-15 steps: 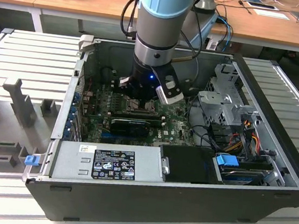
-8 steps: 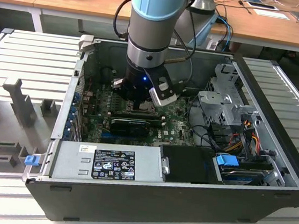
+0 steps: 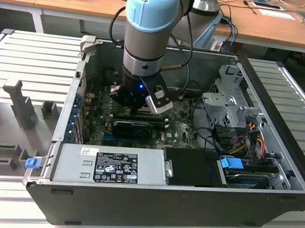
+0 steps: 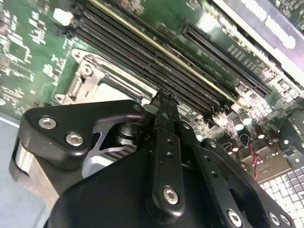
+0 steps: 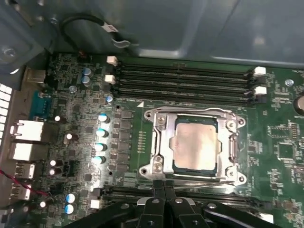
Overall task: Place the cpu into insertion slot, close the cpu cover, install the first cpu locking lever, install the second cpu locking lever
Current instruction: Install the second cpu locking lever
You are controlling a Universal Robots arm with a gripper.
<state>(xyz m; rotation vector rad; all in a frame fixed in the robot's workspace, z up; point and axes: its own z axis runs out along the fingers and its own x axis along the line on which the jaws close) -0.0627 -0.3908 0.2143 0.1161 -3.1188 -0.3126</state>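
Note:
The cpu (image 5: 195, 144), a pale silver square, lies in the insertion slot on the green board. The cpu cover (image 5: 160, 142), a metal frame with a window, lies flat around it and hides most of the slot. A thin locking lever (image 5: 204, 178) runs along the socket edge nearest my gripper (image 5: 164, 184). The fingers are pressed together with their tips at that lever's end. I cannot tell whether they pinch it. In the second wrist view the shut gripper (image 4: 164, 97) sits beside the cover (image 4: 88, 80). In the exterior view the gripper (image 3: 136, 111) is low inside the open computer case.
Long black memory slots (image 5: 183, 80) run past the socket's far side, and more slots lie under the fingers. Capacitors (image 5: 101, 133) stand beside the socket. A black card (image 3: 134, 127), the power supply (image 3: 110, 167) and a drive cage (image 3: 231, 103) crowd the case (image 3: 186, 206).

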